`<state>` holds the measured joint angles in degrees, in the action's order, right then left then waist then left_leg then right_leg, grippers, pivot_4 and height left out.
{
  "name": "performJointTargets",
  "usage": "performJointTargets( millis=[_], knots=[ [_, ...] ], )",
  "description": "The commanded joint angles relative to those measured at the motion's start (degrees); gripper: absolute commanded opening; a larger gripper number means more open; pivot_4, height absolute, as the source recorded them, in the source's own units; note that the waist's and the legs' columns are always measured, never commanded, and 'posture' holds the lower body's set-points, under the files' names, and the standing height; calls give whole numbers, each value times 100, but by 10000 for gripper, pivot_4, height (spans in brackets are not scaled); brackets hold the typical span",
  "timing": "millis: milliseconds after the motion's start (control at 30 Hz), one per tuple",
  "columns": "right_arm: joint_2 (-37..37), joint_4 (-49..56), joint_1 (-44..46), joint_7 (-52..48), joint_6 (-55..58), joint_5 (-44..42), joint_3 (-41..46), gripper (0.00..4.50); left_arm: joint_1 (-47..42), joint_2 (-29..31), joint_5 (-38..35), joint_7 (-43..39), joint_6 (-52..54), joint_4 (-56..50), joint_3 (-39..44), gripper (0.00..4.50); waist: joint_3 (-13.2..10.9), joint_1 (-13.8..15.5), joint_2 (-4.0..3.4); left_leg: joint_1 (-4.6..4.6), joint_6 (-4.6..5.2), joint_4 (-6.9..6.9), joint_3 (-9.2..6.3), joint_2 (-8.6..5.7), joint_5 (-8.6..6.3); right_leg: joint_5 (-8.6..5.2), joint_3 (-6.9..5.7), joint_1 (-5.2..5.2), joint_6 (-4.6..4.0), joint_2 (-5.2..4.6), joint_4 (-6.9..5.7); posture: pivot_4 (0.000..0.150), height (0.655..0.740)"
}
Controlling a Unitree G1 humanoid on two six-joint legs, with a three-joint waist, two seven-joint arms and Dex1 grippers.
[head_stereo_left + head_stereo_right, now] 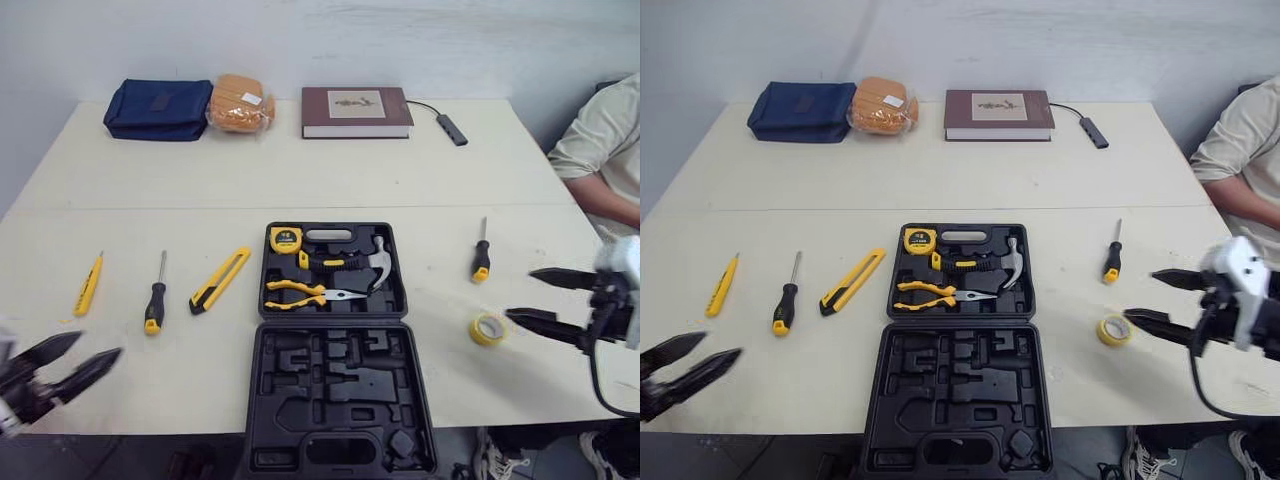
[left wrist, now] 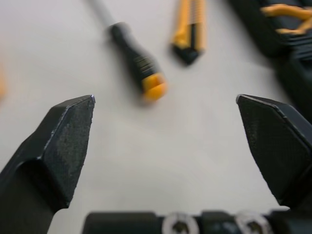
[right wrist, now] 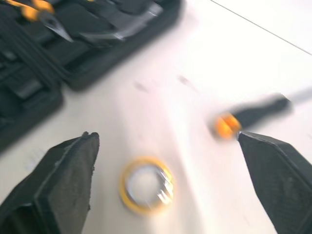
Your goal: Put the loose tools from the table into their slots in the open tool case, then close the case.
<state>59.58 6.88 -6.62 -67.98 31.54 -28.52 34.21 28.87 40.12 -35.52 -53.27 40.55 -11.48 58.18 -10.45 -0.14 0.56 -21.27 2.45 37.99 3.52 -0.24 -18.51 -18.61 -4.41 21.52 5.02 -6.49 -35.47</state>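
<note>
The open black tool case [image 1: 333,340] lies at the table's front centre; its far half holds a tape measure [image 1: 285,239], a hammer [image 1: 377,262] and pliers [image 1: 305,293]. Loose on the left lie a small yellow tool [image 1: 88,285], a black-and-yellow screwdriver [image 1: 155,298] and a yellow utility knife [image 1: 220,280]. Right of the case lie another screwdriver [image 1: 481,256] and a yellow tape roll [image 1: 488,328]. My left gripper [image 1: 70,361] hovers open at the front left, near the first screwdriver [image 2: 134,57]. My right gripper [image 1: 530,296] stands open just right of the tape roll [image 3: 146,185].
At the table's back edge sit a navy pouch [image 1: 158,108], an orange packet [image 1: 240,102], a brown book [image 1: 355,111] and a grey adapter with cable [image 1: 451,128]. A person's sleeve and arm [image 1: 600,150] rest at the right edge.
</note>
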Motion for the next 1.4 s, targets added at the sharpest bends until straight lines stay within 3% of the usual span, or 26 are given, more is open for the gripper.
performJointTargets(
  millis=[33,200,400,467,600,700,800,1033,1367,1400],
  knots=[
    [183,-659,-98,-23,-464,277,471,44414,268,316,337,-87,-628,834,469,45000,0,-5,0,1,-6,0,0,1,-6,-1,0,1,-2,0,0,1500,7400],
    [293,-1278,-254,-40,-895,577,669,44414,118,546,358,175,-820,1431,600,45000,8,6,-19,0,-29,-5,2,1,-30,-16,7,6,-29,-4,2,1500,7400],
    [258,-1042,-104,-1,-857,492,436,44414,-5,315,237,590,-400,437,17,45000,13,-16,-39,0,-32,-9,3,1,-32,-13,11,6,-25,-4,3,1500,7400],
    [216,-746,81,25,-657,304,307,44414,-154,203,210,1015,-43,-150,-322,45000,12,-24,-46,3,-33,-9,6,2,-31,-8,14,6,-14,-4,1,1500,7400],
    [89,433,647,161,365,-744,44,44414,-807,-196,-566,2307,1481,-1517,-724,45000,7,-45,-54,3,-40,-16,4,4,-26,-5,12,8,-8,-4,-5,1500,7400],
    [155,1191,875,129,976,-1445,-209,44414,-1491,-387,-592,3364,2443,-1939,-961,45000,6,0,-52,2,-55,-16,-3,4,-10,-2,4,7,-4,-2,-7,1500,7400],
    [213,1491,1360,188,1338,-1927,-529,44414,-2131,-485,-834,3877,3267,-2245,-1183,45000,4,13,-49,2,-55,-15,-3,3,15,-1,1,5,-1,0,-10,1500,7400],
    [-345,2083,3208,323,1531,-2616,-2039,44414,-2906,-612,-166,4770,3875,-2184,-2208,45000,-4,-2,-35,0,-76,-13,-2,1,10,2,0,8,5,6,-6,1500,7400],
    [-1320,1909,4470,413,1291,-2512,-3055,44414,-3330,-830,372,4961,4060,-1721,-2851,45000,-4,23,-26,-4,-70,-10,-3,0,15,3,-1,9,6,7,-7,1500,7400],
    [-1436,1852,4554,459,1214,-2424,-3123,44945,-3343,-880,402,4977,4128,-1684,-2853,42441,-4,17,-27,-3,-70,-10,-3,1,15,3,-1,9,6,7,-8,1500,7400]
  ],
)
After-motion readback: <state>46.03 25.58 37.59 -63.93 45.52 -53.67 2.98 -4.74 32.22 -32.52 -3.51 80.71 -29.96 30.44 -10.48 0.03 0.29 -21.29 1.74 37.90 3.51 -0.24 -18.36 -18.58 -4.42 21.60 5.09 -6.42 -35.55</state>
